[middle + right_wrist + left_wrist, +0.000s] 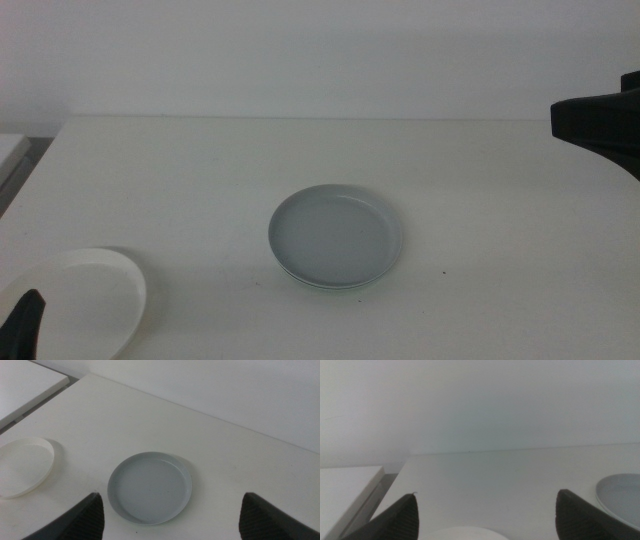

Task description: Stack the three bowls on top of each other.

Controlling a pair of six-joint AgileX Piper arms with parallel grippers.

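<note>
My left gripper [22, 322] hangs with its jaws spread wide and empty high above the near rim of the white bowl [72, 300] at the table's [200, 170] front left corner, the closest thing to either of my hands. The light grey bowl [335, 236], seated on a pale mint green bowl [330, 286] whose edge peeks out beneath it, lies at mid-table, to that gripper's right and farther forward. My right gripper [170, 525], also splayed and holding nothing, waits high at the table's right side.

A grey bowl [150, 487] sits on the tabletop [240, 475], well apart from a white bowl [22, 466]; the right gripper [170, 522] hovers with jaws spread wide.
</note>
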